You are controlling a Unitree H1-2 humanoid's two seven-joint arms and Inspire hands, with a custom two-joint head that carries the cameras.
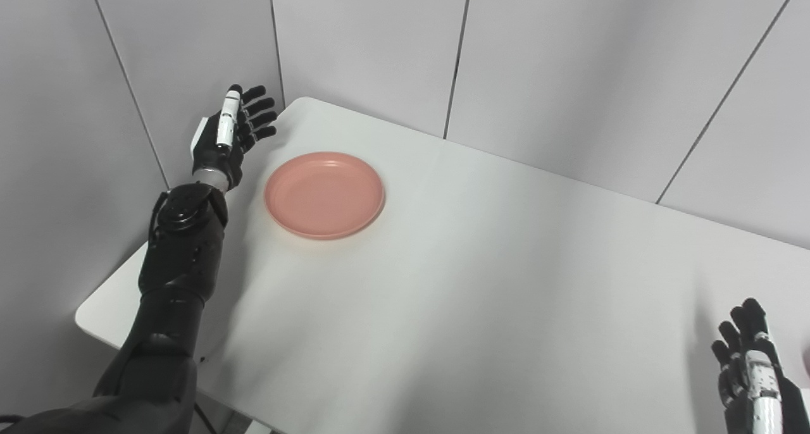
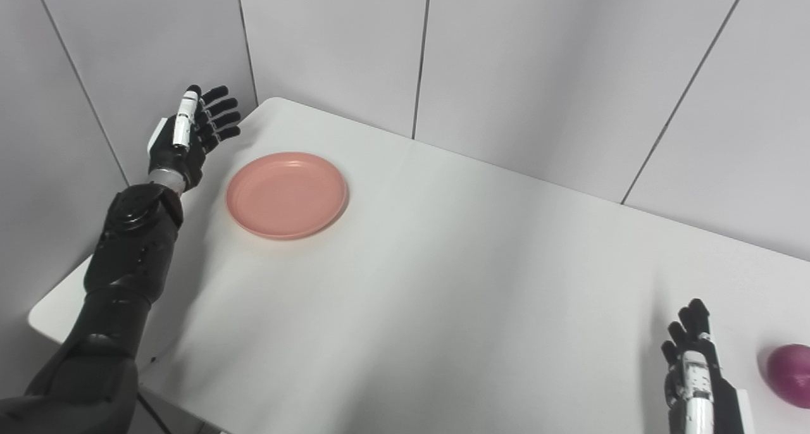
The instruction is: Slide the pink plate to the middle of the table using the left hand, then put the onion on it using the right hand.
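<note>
The pink plate [image 1: 324, 195] lies flat near the far left corner of the white table [image 1: 474, 282], with nothing on it. My left hand [image 1: 233, 130] hovers open just left of the plate, fingers spread toward the wall, not touching it. A purple onion [image 2: 791, 374] rests at the right edge of the table, seen mostly in the right eye view. My right hand [image 2: 693, 364] is low at the near right, open, a little left of the onion and holding nothing.
Grey wall panels [image 1: 380, 42] close in behind the table and on the left, close to my left hand. The table's rounded near-left corner [image 1: 85, 317] sits beside my left forearm.
</note>
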